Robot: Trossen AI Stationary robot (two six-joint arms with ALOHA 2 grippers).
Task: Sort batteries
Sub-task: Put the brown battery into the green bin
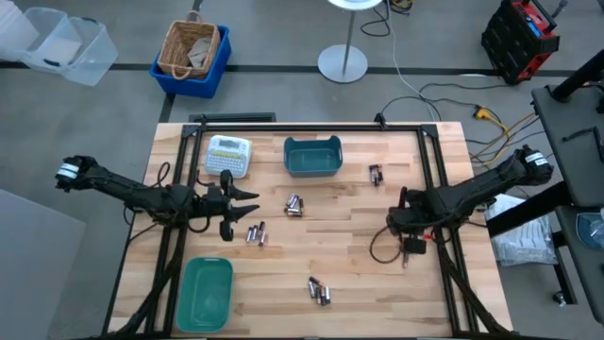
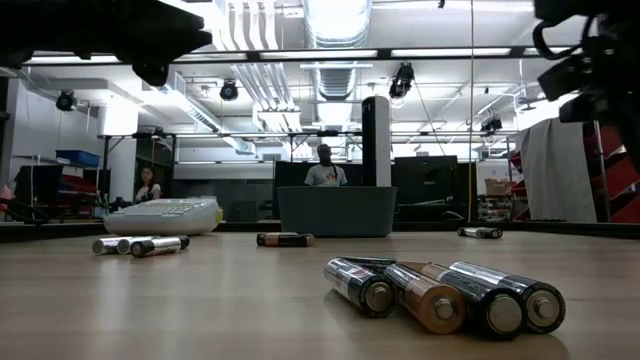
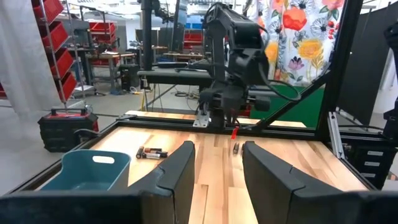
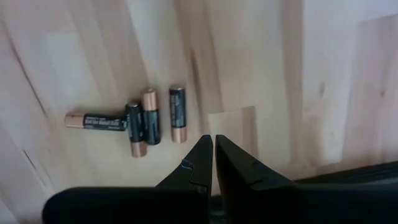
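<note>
- Four batteries (image 2: pixel 445 292) lie side by side closest to the low camera, ends facing it; from above this cluster (image 1: pixel 319 291) sits near the table's front edge, right of the green bin (image 1: pixel 205 293).
- More batteries lie in small groups: one (image 1: pixel 257 233) just in front of the left gripper, one (image 1: pixel 294 204) at mid-table, and one (image 1: pixel 376 174) right of the teal bin (image 1: pixel 312 156) at the back.
- Left gripper (image 1: pixel 247 202) hangs over the table left of centre, pointing right, its fingers (image 3: pixel 180 169) spread apart with nothing between them.
- Right gripper (image 1: pixel 393 220) hangs over the table's right part, pointing down; its fingertips (image 4: pixel 200 155) are pressed together, holding nothing.
- Its wrist camera looks down on four batteries (image 4: pixel 144 118) lying on the wood, three roughly parallel and one crosswise touching them.
- White label-maker (image 1: pixel 228 156) rests left of the teal bin.
- Two people (image 2: pixel 325 166) are in the room beyond the table.
</note>
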